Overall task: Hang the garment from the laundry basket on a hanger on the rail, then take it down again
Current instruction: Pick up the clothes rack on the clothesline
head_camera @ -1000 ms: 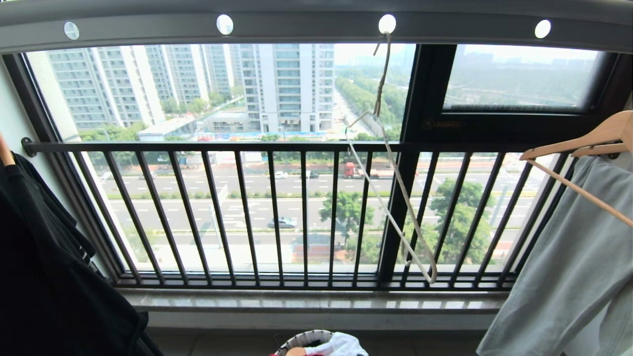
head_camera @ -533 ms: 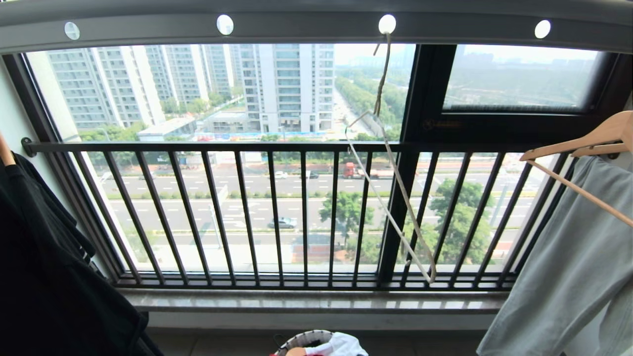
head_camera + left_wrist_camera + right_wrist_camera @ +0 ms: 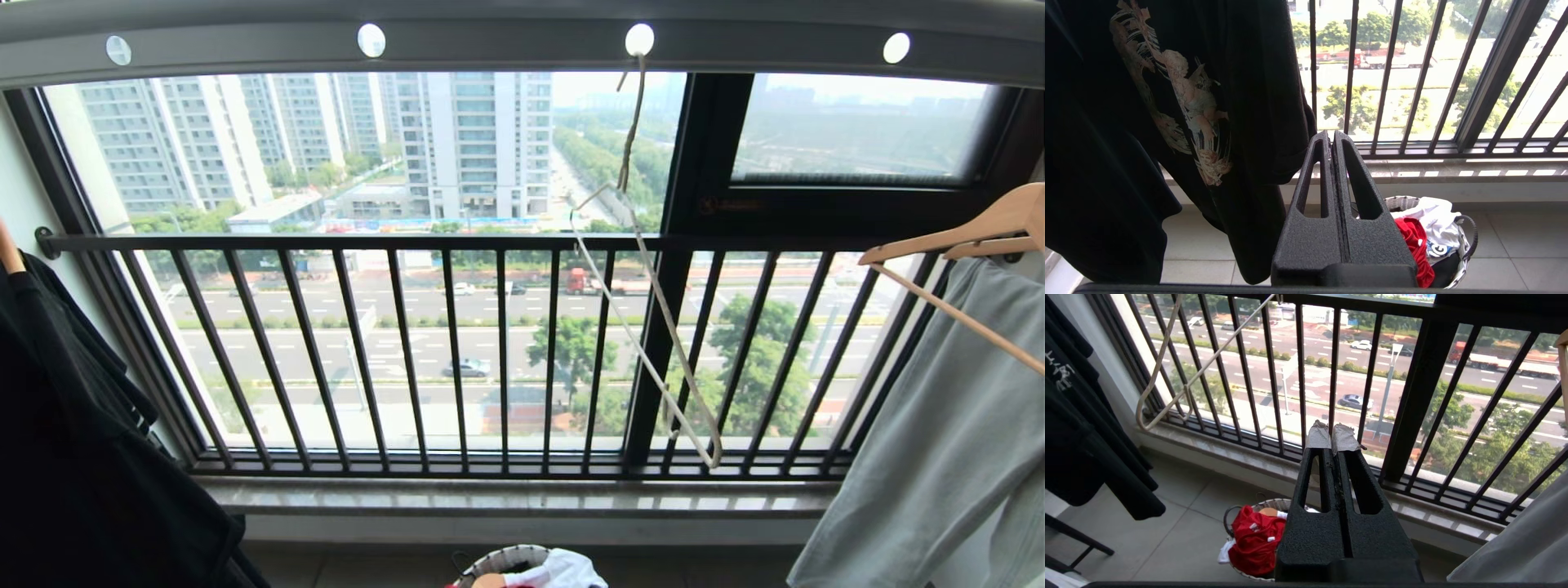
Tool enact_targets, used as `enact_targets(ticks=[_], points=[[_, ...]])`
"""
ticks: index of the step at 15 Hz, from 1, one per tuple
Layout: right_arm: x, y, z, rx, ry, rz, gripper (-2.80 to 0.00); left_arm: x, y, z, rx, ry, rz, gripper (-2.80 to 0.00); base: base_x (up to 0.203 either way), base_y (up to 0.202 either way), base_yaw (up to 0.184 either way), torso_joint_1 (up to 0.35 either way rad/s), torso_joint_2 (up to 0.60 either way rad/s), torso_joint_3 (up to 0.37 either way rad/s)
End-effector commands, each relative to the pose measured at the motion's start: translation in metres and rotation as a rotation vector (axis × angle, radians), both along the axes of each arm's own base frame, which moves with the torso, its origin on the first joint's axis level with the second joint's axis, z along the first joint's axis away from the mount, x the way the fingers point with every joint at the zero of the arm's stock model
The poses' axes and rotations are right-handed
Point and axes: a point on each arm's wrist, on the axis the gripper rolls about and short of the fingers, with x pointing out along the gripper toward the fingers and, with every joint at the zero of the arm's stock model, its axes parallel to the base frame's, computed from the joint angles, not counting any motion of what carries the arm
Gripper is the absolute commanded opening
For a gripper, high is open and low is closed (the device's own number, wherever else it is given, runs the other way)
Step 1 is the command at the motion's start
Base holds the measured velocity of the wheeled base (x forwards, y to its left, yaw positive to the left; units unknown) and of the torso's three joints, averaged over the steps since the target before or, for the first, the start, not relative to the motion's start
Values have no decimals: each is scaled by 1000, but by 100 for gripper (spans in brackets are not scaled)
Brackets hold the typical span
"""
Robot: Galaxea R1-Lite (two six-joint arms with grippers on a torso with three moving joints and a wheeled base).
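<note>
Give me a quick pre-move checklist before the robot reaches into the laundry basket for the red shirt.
1. Red garment in the laundry basket, lying on top and uncovered: ok.
2. Right gripper shut and empty, so it must open before grasping: not ok.
3. Left gripper shut and empty, beside the black T-shirt: not ok for a grasp.
4. Wire hanger hooked on the rail, bare and free: ok.
5. Basket position: only its rim shows at the bottom edge of the head view, no arm visible there: cannot tell reach.
</note>
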Motion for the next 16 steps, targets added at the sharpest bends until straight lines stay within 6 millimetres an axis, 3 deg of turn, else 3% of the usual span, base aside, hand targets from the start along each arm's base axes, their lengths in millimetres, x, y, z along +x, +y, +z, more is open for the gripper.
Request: enact_targets(ticks=[1,6,8,9,12,14,16], points=[[66,13,24,-5,128,90,-280,0,0,0,0,1,0,-280,0,0,0,0,0,0],[117,83,55,-26,209,129,-280,0,0,0,0,1,1,-280,0,0,0,0,0,0],[122,108,60,-43,218,107,-280,0,0,0,0,1,0,-280,0,0,0,0,0,0],[121,117,62,-50,211,112,0,0,0,0,0,1,0,-280,0,0,0,0,0,0],[134,152,63,-58,223,71,0,0,0,0,0,3,0,-280,0,0,0,0,0,0],[140,166,72,-41,234,69,0,0,0,0,0,1,0,-280,0,0,0,0,0,0],[150,182,66,-62,263,59,0,0,0,0,0,1,1,-280,0,0,0,0,0,0]])
